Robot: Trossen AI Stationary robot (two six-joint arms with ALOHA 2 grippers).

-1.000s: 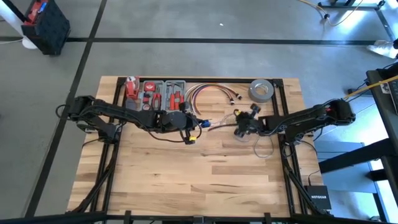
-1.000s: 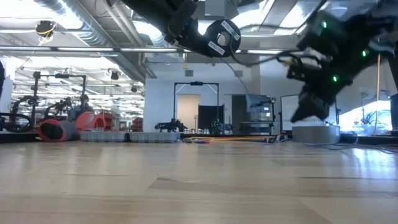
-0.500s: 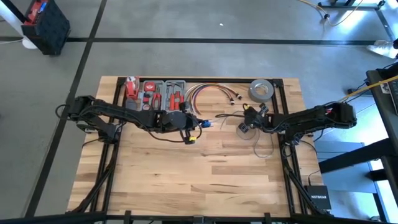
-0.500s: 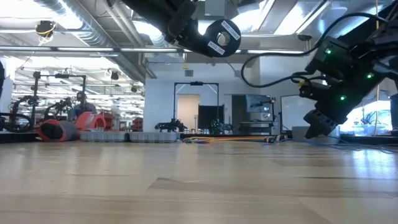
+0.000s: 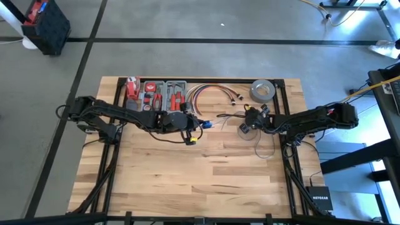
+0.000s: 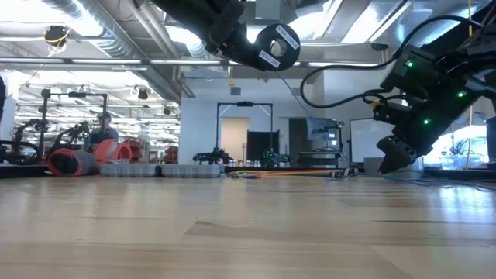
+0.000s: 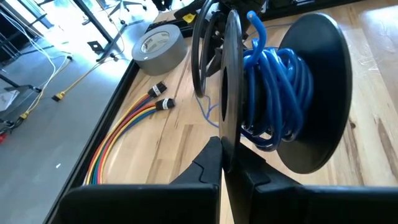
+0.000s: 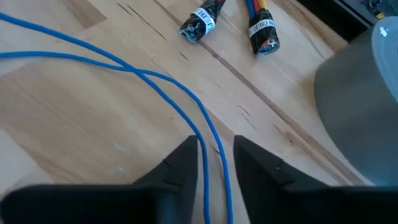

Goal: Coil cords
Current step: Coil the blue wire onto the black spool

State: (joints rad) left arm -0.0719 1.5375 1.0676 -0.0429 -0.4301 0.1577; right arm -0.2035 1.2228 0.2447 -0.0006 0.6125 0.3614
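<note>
The left gripper (image 5: 192,133), just left of centre in the overhead frame, is clamped on the thin rim of a black spool (image 7: 292,93) wound with blue wire (image 7: 273,102) — its two fingers (image 7: 214,158) pinch one flange near the bottom centre of the left wrist frame. The right gripper (image 5: 247,119) sits right of centre in the overhead frame, low over the wooden table (image 5: 206,175) beside the grey tape roll (image 5: 263,90); its fingers (image 8: 183,163) stand a narrow gap apart with a loose strand of the blue wire (image 8: 155,81) running down between them, and whether they touch it cannot be told. That strand crosses the upper left of the right wrist frame. Two plug ends (image 8: 263,32) of the red, yellow and white cable bundle (image 5: 209,94) lie at the top of that frame, each with a printed label too small to read. A red and grey tool tray (image 5: 156,95) sits at upper left of the table.
</note>
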